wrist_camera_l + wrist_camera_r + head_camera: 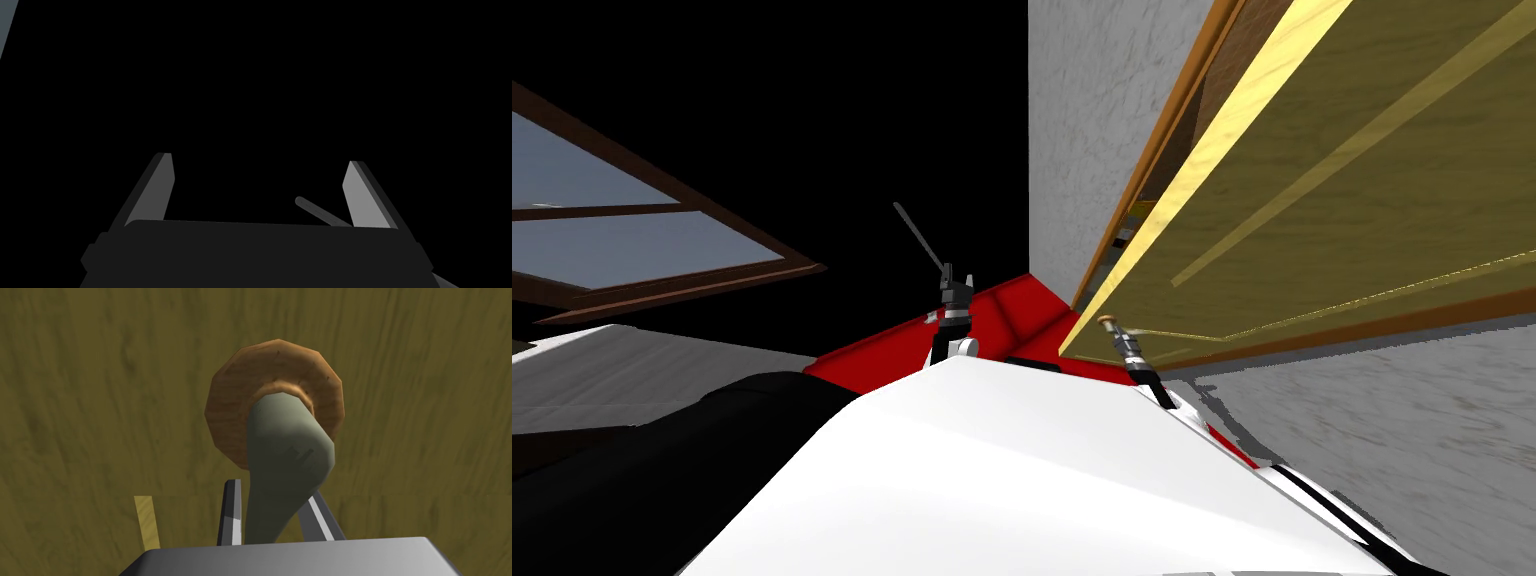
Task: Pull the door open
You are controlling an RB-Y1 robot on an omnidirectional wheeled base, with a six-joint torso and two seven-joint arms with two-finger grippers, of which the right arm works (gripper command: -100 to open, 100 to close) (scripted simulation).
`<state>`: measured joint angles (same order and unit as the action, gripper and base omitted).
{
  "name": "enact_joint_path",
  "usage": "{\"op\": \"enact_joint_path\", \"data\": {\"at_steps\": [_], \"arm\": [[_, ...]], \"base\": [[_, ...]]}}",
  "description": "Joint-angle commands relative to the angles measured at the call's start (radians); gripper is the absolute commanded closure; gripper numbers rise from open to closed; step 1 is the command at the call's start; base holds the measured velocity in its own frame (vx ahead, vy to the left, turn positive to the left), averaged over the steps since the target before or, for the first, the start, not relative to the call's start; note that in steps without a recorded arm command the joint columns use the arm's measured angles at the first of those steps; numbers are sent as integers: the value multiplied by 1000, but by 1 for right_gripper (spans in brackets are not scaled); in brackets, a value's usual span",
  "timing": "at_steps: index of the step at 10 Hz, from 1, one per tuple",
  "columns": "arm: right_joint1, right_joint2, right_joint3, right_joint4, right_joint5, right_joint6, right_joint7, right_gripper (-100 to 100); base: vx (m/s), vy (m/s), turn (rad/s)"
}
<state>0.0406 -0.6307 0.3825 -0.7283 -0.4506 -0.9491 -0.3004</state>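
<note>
Firmly, right pincer (272, 488) clamped on grey-green door handle (287, 448), olive wooden door (100, 388) behind, left pincer (257, 162) spread wide.

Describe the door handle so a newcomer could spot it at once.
Find the big olive-yellow door on my right. On its face sits a round brown plate. The handle is the lever sticking out of it, the only grey-green part, clamped in the right gripper.

Olive-yellow wooden door, standing ajar
The door (1362, 180) shows a paler yellow edge, swung off its brown frame (1170, 130). Its grey-green lever handle (285, 458) juts from a round brown rosette (230, 413) near that edge.
</note>
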Motion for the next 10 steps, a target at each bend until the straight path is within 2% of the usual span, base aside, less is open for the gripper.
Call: {"op": "enact_joint_path", "data": {"at_steps": [1, 5, 6, 7, 8, 9, 10], "arm": [[13, -16, 22, 8, -6, -37, -12, 100], [47, -56, 64, 13, -21, -105, -37, 100], [47, -56, 64, 13, -21, -105, -37, 100], [59, -69, 79, 15, -27, -129, -46, 100], [44, -55, 78, 38, -20, -125, -49, 100], [50, -59, 86, 45, -20, -142, -55, 100], [51, -61, 87, 46, -20, -146, -57, 100]], "base": [[-184, -86, 168], [-185, -75, 150], [-140, -42, 41], [-138, -57, 100], [-73, -31, 31], [-99, -39, 125], [-141, -77, 140]]}}
